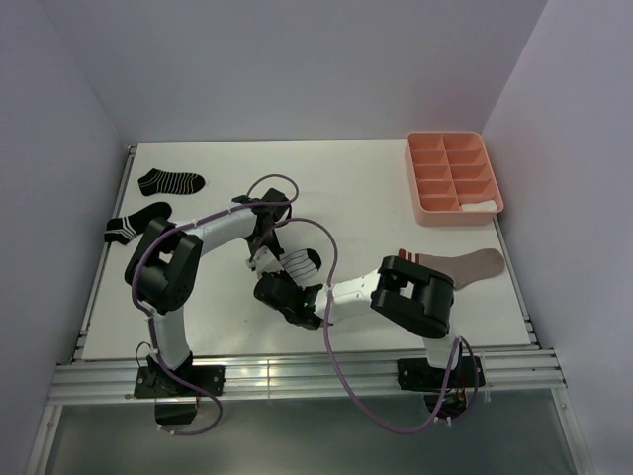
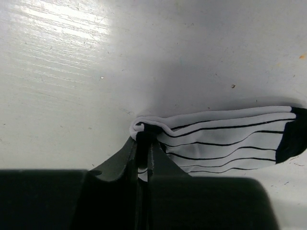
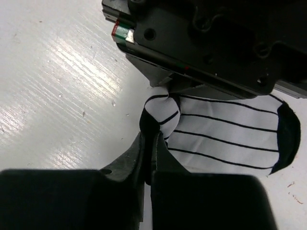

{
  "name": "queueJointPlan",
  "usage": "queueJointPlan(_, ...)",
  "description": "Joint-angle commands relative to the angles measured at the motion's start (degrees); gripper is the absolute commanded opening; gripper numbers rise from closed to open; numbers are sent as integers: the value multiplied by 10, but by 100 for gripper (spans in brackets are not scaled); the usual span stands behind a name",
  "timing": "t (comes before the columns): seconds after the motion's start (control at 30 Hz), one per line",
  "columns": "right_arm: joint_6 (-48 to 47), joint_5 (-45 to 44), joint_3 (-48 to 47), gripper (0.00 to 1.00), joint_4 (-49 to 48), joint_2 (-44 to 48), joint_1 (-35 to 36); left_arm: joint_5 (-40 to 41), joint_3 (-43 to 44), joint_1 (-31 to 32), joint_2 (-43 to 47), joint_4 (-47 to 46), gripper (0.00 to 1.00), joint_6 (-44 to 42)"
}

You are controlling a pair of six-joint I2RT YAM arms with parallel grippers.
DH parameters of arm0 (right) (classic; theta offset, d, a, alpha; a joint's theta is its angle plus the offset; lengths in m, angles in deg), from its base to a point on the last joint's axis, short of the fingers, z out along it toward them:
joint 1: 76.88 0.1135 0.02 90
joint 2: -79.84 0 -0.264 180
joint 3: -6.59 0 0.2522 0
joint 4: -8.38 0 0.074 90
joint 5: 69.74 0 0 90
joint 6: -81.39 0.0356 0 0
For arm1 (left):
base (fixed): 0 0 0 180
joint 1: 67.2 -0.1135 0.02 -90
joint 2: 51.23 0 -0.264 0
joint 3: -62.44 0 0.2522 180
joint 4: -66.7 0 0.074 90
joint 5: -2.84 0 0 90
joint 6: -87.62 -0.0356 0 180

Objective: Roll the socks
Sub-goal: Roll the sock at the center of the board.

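A white thin-striped sock point(image 1: 299, 262) with a black toe lies mid-table between both grippers. My left gripper point(image 2: 145, 136) is shut on the bunched end of this sock point(image 2: 225, 139), whose black toe points away to the right. My right gripper point(image 3: 152, 136) is shut on a black-and-white fold at the same end of the sock point(image 3: 225, 129), just below the left gripper's body point(image 3: 206, 43). In the top view the left gripper point(image 1: 269, 259) and the right gripper point(image 1: 297, 294) meet over the sock. Two black white-striped socks point(image 1: 170, 181) point(image 1: 136, 223) lie at the far left. A taupe sock point(image 1: 470, 265) lies behind the right arm.
A pink compartment tray point(image 1: 425, 148) stands at the back right, with something white point(image 1: 480, 207) in its nearest right cell. The right arm's elbow point(image 1: 415, 292) covers part of the taupe sock's red-white cuff. Cables loop above both arms.
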Motion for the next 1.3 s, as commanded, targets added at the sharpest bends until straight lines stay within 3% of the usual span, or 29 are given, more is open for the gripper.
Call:
queueJointPlan(0.0, 27, 53, 28, 0, 6, -13, -10, -13, -26, 6, -4, 24, 14, -6)
queueJointPlan(0.2, 61, 181, 69, 0, -2, 52, -47, -8, -44, -1, 62, -20, 38, 21)
queueJointPlan(0.33, 90, 325, 97, 0, -21, 80, -105, -18, -76, -17, 112, -69, 59, 49)
queueJointPlan(0.4, 109, 381, 108, 0, -43, 87, -125, -18, -106, -23, 135, -103, 65, 68)
queueJointPlan(0.6, 188, 573, 138, 0, -121, 71, -203, 0, -200, -54, 246, -179, 65, 114)
queueJointPlan(0.77, 293, 718, 158, 0, -223, 8, -260, -43, -281, -66, 297, -263, 65, 102)
queueJointPlan(1.1, 499, 808, 202, 0, -486, -134, -323, -109, -391, -63, 333, -376, 64, 112)
queueJointPlan(1.27, 524, 815, 206, 0, -503, -161, -339, -121, -396, -62, 309, -405, 62, 107)
